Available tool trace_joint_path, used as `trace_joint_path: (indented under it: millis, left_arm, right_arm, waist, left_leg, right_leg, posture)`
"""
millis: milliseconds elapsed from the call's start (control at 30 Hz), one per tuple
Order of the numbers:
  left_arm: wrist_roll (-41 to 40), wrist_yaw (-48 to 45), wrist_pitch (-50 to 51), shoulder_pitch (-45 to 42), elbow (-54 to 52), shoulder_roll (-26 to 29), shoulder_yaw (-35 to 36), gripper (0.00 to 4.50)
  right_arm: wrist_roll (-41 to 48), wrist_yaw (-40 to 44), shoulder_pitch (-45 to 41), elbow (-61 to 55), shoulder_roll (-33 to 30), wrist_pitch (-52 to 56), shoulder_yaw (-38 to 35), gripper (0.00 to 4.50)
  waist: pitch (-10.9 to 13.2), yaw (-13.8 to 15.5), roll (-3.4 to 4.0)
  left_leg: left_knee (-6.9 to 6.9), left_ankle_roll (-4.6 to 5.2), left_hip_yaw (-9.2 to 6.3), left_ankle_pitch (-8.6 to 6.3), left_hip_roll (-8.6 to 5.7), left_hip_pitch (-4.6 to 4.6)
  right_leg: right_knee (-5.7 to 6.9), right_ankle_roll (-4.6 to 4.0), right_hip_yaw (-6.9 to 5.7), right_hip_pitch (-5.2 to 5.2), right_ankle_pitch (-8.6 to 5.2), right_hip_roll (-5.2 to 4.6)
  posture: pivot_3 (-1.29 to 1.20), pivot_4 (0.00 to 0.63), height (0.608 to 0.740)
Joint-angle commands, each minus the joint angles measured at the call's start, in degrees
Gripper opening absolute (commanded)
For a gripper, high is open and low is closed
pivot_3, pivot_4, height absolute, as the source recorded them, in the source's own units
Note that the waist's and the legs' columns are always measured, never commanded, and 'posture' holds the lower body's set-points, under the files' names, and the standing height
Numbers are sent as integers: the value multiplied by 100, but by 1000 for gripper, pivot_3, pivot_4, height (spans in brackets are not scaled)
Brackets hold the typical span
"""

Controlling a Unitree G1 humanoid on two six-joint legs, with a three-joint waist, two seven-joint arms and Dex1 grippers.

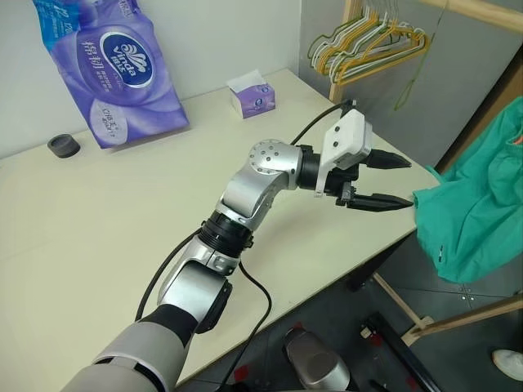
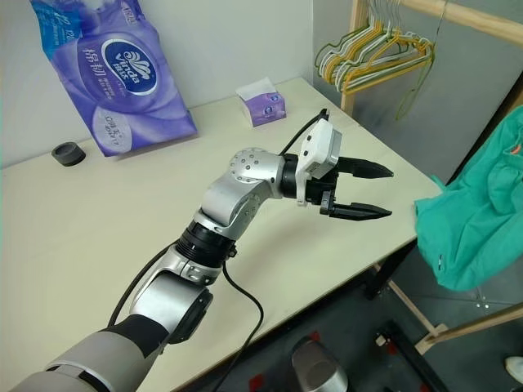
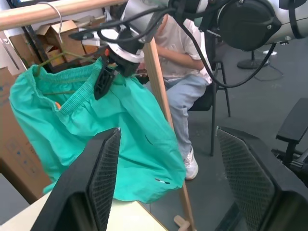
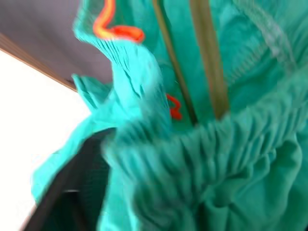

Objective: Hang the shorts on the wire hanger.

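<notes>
Teal gathered-waist cloth shorts (image 3: 130,139) draped on thin olive wire hanger (image 3: 57,57) under round wooden rail (image 3: 43,12), right of pale matte bench (image 1: 106,220), left pincer (image 1: 388,181) open and empty, right pincer (image 3: 107,72) at the waistband, grip unclear.

One pair of teal shorts (image 1: 478,216), on one olive wire hanger (image 3: 53,57) hooked over one wooden rail (image 3: 43,13). One bunch of hangers (image 1: 368,45) on the rack, yellow, green and white, too tangled to count. On one table (image 1: 106,220): one purple tissue pack (image 1: 110,69), one small tissue box (image 1: 252,96), one dark round lump (image 1: 63,145). Two grippers: left gripper (image 1: 391,181), right gripper (image 3: 108,77). One seated person (image 3: 180,62)
</notes>
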Motion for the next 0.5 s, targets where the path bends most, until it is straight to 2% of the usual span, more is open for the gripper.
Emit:
trace_joint_path:
  millis: [33,167,333,500]
  left_arm:
    - [20,-65,-175,-185,-33,-56,98,3343]
    - [30,-110,-236,-234,58,-79,115,3343]
    - [79,-189,-291,-234,115,-88,98,3343]
    - [110,-200,-281,-186,78,-40,98,3343]
  right_arm:
    - [-108,-577,-267,-840,78,111,-603,4477]
    - [-403,-1408,-311,-1965,654,102,-1085,4477]
    - [-605,-1897,-195,-3261,1339,-192,-997,4477]
    - [-769,-2070,167,-3820,1632,-554,-866,4477]
  waist:
    - [0,-1,1]
    - [-2,-8,3]
    - [-5,-58,7]
    - [-8,-91,7]
  left_leg:
    - [0,0,-1,0,0,-1]
    - [0,0,-1,0,0,-2]
    - [1,0,-1,0,-2,-3]
    - [5,0,-11,1,-5,-8]
  right_leg:
    - [0,0,0,-1,0,0]
    - [5,2,2,-5,-1,-1]
    - [14,6,3,-10,-3,-3]
    - [23,5,-6,-12,-2,-9]
  posture:
    - [-588,134,740]
    - [-600,126,740]
    - [-596,117,740]
    - [-581,109,740]
